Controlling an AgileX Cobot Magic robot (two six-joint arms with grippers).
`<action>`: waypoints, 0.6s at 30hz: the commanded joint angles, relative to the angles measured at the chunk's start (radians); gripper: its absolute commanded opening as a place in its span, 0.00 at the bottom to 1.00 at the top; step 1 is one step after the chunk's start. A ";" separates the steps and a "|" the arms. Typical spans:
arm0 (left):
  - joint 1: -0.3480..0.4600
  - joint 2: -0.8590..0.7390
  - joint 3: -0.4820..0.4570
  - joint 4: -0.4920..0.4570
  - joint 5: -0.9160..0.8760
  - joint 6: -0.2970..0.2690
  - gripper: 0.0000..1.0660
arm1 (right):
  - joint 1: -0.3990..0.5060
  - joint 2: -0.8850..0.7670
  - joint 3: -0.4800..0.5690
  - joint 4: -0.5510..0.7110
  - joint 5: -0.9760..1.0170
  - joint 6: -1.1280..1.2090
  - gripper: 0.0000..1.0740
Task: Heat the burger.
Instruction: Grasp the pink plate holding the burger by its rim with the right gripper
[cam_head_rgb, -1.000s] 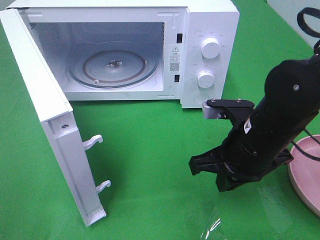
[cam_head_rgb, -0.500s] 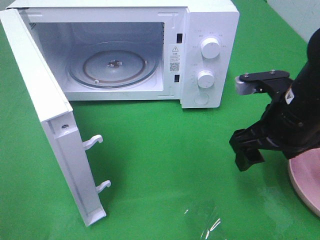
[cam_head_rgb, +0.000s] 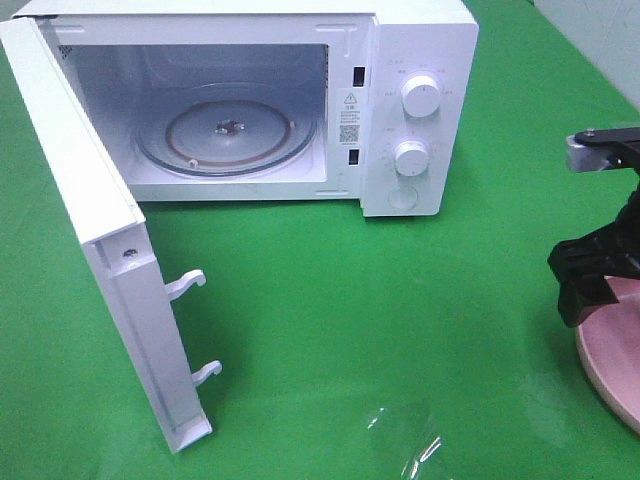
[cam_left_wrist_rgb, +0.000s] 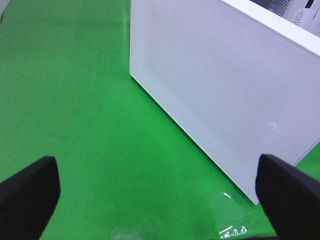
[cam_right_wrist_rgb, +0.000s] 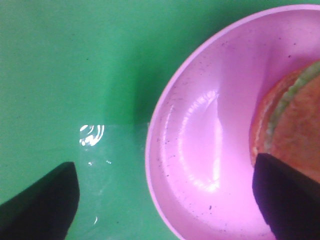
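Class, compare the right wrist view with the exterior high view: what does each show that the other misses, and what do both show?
Only the right wrist view shows the burger, lying on the pink plate. Only the exterior high view shows the microwave, its door swung open and the glass turntable inside. Both show the pink plate, the green cloth and the right gripper.

Work surface: green cloth (cam_head_rgb: 330, 300), smooth, covers whole tabletop. Pale wall (cam_head_rgb: 600, 30) at far-right corner. Bright overhead light; glare patch (cam_head_rgb: 415, 445) nr front edge.
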 joint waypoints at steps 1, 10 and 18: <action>-0.003 -0.015 0.003 -0.004 -0.007 -0.005 0.93 | -0.022 -0.007 -0.002 -0.005 -0.011 -0.021 0.82; -0.003 -0.015 0.003 -0.004 -0.007 -0.005 0.93 | -0.022 0.016 -0.002 -0.001 -0.067 -0.021 0.79; -0.003 -0.015 0.003 -0.004 -0.007 -0.005 0.93 | -0.022 0.115 -0.002 0.002 -0.128 -0.014 0.77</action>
